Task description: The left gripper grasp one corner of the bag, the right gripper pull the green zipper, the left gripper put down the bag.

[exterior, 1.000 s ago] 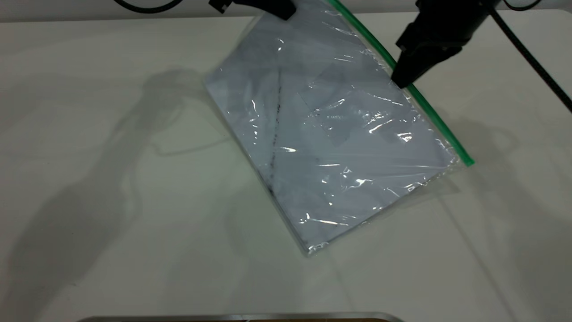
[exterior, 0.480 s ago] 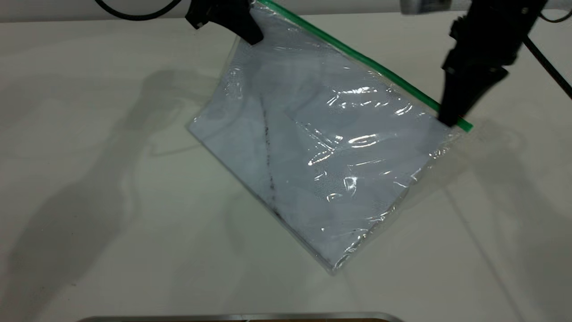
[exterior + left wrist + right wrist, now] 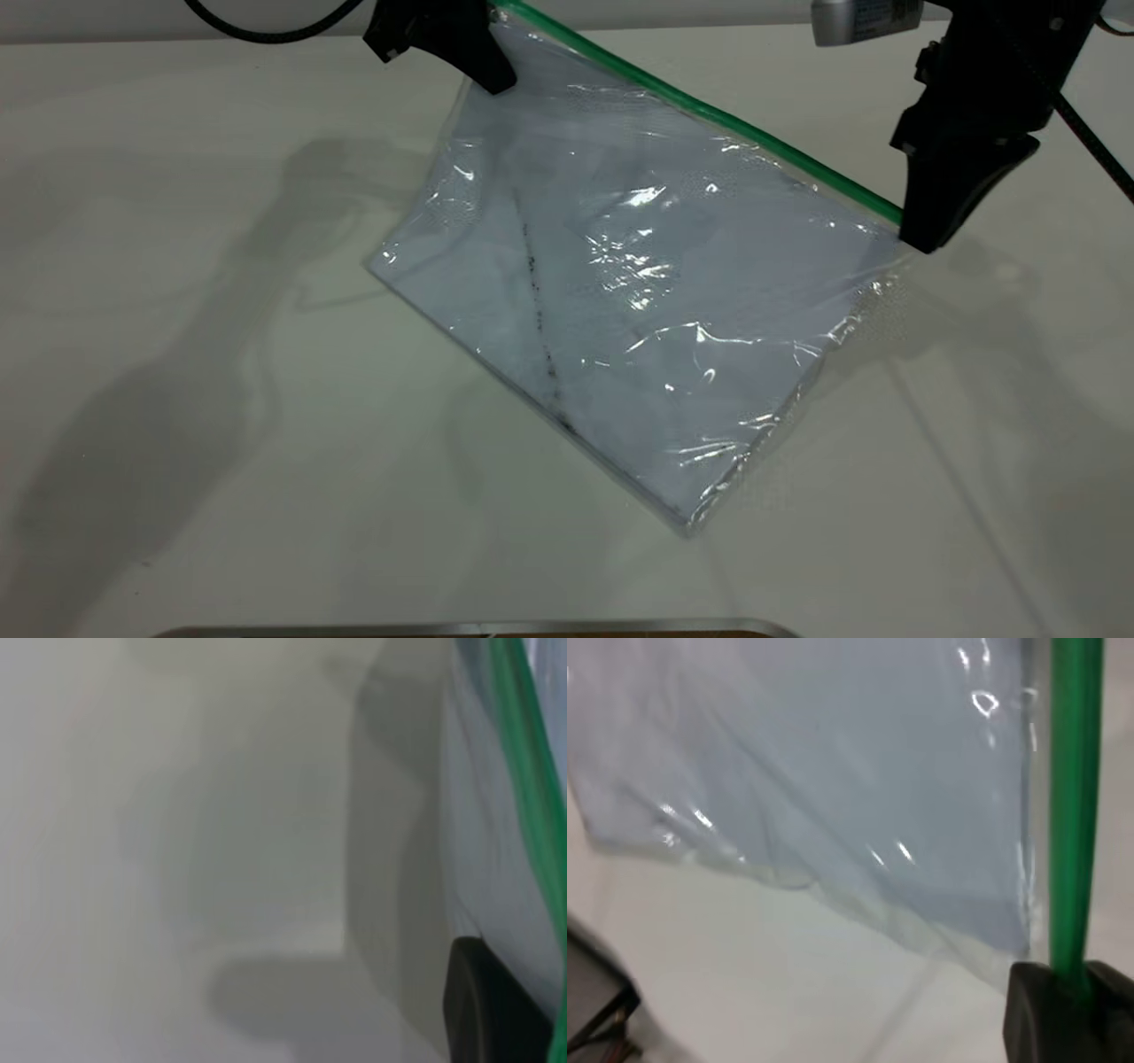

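1. Bag (image 3: pixel 620 292) hung tilted over the table (image 3: pixel 177 399), its upper left corner clamped in the left gripper (image 3: pixel 492 75) at the top of the exterior view; the lower corner looked to be resting on or just above the tabletop, I could not tell which. If that pinch was shallow, the plastic might have slid out under the pull from the other end.

2. Along the top edge, the green zipper (image 3: pixel 709 111) ran taut and slanting down toward the right. Too much tension risked crumpling or tearing the thin film, and the paper (image 3: pixel 567 266) inside could have shifted.

3. At the far right end of the strip, the right gripper (image 3: pixel 921 239) was closed on it, and its wrist view showed the green band running straight into the black tips. The slider tab was hidden, so whether the seal was fully run I could not say; pulling further past the end might have yanked the bag free.
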Controlling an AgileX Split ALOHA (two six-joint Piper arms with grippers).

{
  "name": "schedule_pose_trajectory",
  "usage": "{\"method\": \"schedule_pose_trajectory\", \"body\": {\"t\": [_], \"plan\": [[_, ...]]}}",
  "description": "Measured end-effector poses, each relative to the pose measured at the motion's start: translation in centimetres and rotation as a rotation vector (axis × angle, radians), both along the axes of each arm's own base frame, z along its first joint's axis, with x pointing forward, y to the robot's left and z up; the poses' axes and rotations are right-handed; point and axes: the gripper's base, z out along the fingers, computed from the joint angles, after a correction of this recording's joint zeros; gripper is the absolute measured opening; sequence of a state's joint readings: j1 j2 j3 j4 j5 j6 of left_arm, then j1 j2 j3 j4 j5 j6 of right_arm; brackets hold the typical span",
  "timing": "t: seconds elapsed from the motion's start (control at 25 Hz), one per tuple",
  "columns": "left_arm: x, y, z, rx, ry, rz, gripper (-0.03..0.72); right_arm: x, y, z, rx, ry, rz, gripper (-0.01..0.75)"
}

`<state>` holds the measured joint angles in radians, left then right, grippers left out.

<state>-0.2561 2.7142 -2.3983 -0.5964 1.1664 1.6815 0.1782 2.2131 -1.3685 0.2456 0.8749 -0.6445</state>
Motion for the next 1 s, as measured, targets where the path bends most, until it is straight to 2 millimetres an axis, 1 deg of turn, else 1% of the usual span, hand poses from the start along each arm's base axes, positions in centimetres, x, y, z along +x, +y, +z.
{"method": "schedule_pose_trajectory", "body": {"t": [0.08, 0.16, 0.28, 0.4, 0.48, 0.56, 0.64, 0.72, 0.84, 0.88, 0.96, 1.0], "plan": [[0.0, 0.3, -0.1, 0.028, 0.014, 0.028, 0.082, 0.2, -0.1, 0.0, -0.004, -0.019, 0.000, 0.162], [0.1, 0.5, -0.2, 0.053, 0.037, 0.071, 0.128, 0.4, -0.2, 0.0, -0.006, -0.040, -0.004, 0.251], [0.0, 0.5, -0.3, 0.068, 0.070, 0.127, 0.257, 0.8, -0.2, 0.0, -0.010, -0.081, -0.007, 0.396], [0.1, 0.3, -0.2, 0.093, 0.082, 0.183, 0.419, 1.3, -0.2, 0.0, -0.011, -0.139, -0.017, 0.519], [0.6, 0.5, 0.3, 0.128, 0.063, 0.254, 0.508, 1.6, -0.2, 0.2, -0.010, -0.183, -0.027, 0.567], [1.3, 0.7, 1.5, 0.157, 0.034, 0.347, 0.581, 1.9, -0.2, 1.0, -0.007, -0.234, -0.032, 0.586], [2.1, 1.1, 3.5, 0.180, -0.010, 0.460, 0.616, 2.2, -0.2, 3.0, 0.002, -0.300, -0.036, 0.588], [2.5, 1.5, 5.7, 0.185, -0.030, 0.581, 0.626, 2.2, -0.2, 5.7, 0.014, -0.373, -0.040, 0.579], [3.1, 1.9, 10.2, 0.127, -0.121, 0.745, 0.627, 1.7, -0.3, 11.1, 0.041, -0.502, -0.056, 0.572], [3.2, 2.0, 11.5, 0.103, -0.148, 0.799, 0.626, 1.3, -0.4, 13.3, 0.053, -0.553, -0.063, 0.572], [3.0, 2.4, 14.2, 0.060, -0.177, 0.920, 0.617, 0.0, -0.6, 17.9, 0.081, -0.660, -0.083, 0.572], [3.0, 2.8, 15.0, 0.050, -0.177, 0.990, 0.612, -0.8, -0.8, 19.8, 0.095, -0.701, -0.096, 0.572]]}}
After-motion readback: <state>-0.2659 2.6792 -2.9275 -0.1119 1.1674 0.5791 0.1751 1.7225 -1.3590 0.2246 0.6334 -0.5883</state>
